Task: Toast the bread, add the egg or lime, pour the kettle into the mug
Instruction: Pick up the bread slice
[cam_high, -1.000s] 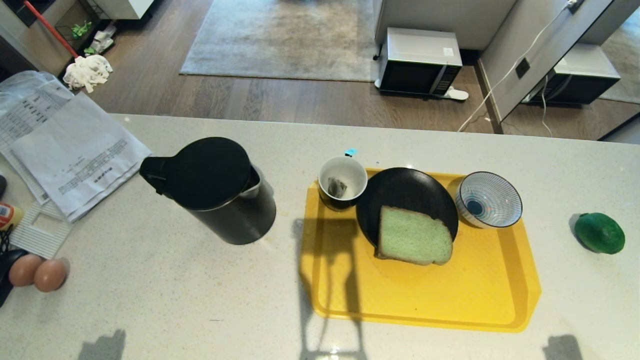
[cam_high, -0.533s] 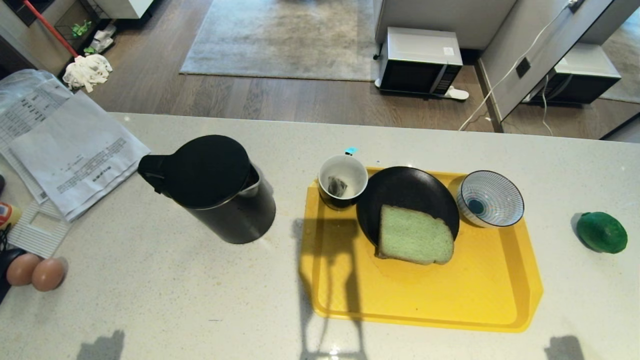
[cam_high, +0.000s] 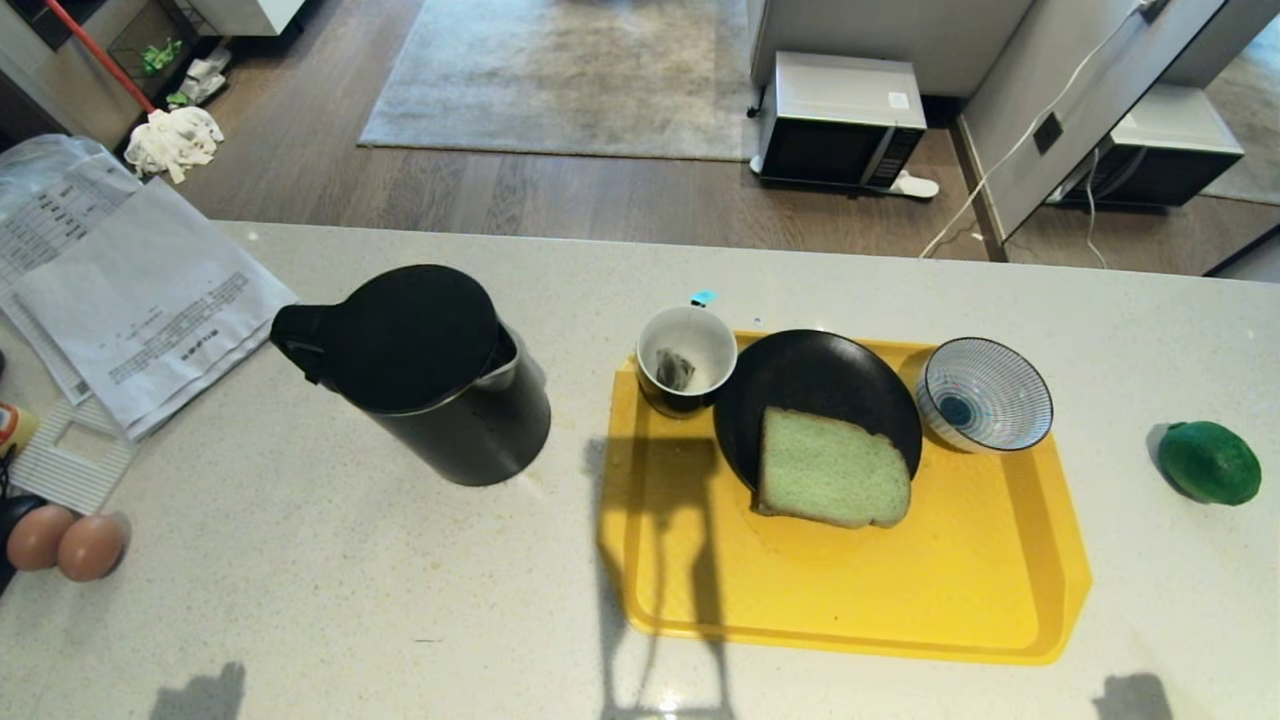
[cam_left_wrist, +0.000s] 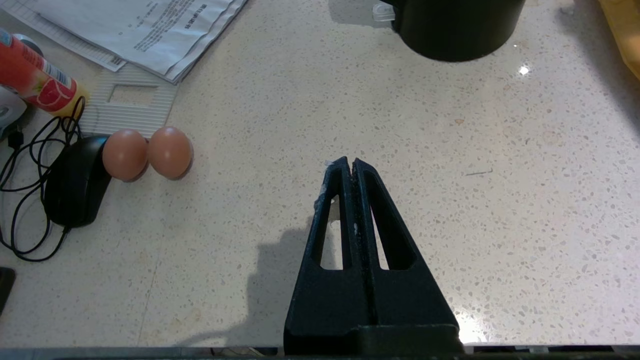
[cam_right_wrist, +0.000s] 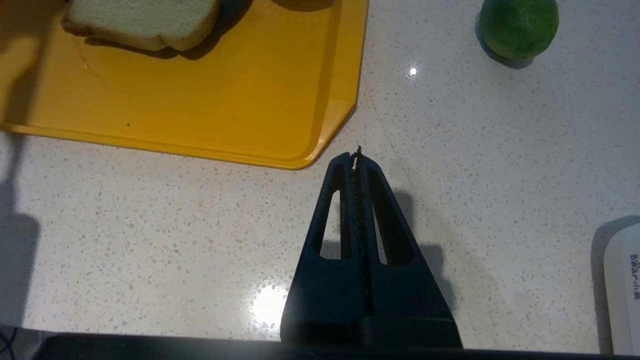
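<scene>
A yellow tray (cam_high: 900, 610) lay on the pale speckled desk (cam_high: 300, 600). On the tray sat a black plate (cam_high: 810, 380), and the green bread (cam_high: 830, 470) lay mostly on the plate and just a little over its near edge. The mug (cam_high: 686, 360) stood at the far left corner of the tray, touching the plate, with a tea bag inside and a little blue tag just behind it. A striped blue-and-white bowl (cam_high: 983, 396) stood on the tray on the other side of the plate.

The black kettle (cam_high: 420, 370) stood on the desk to the left of the tray, with its lid on and its handle pointing left. The lime (cam_high: 1208, 462) lay on the desk, off to the right of the tray and apart from it. Two brown eggs (cam_high: 66, 542) lay side by side and touching at the left edge of the desk, near a black mouse (cam_left_wrist: 75, 185) with a cord. Some papers (cam_high: 140, 300) lay behind them, far from the tray.

The left gripper (cam_left_wrist: 349, 165) hung over bare desk, with the kettle ahead of it and the two eggs off to its side. Its jaws were closed and held nothing. The right gripper (cam_right_wrist: 356, 157) hung over the desk just past the near right corner of the tray, with the lime farther ahead. Its jaws were closed too and held nothing.
</scene>
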